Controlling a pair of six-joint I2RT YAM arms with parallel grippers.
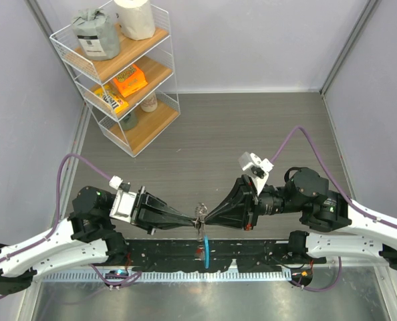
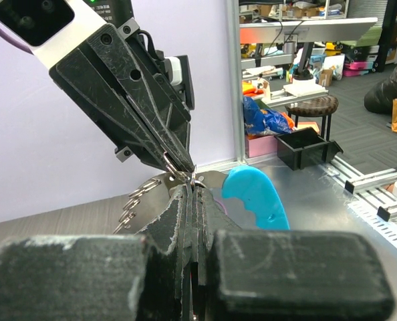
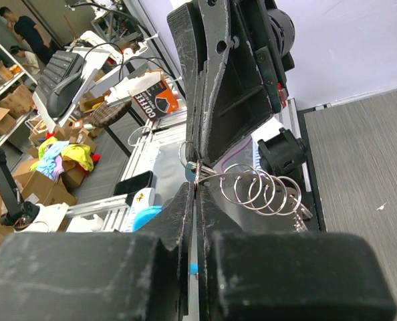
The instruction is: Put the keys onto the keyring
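My two grippers meet tip to tip above the table's near edge, left gripper and right gripper, both shut. Between them hangs a silvery cluster, the keys. The keyring's blue tag dangles just below. In the left wrist view my left gripper pinches the thin keyring wire beside the blue tag; the right gripper comes in from the upper left. In the right wrist view my right gripper nips a thin wire ring at the keys, which carry several small rings.
A white wire shelf rack with boxes and rolls stands at the back left of the grey table. A black rail with a slotted strip runs along the near edge between the arm bases.
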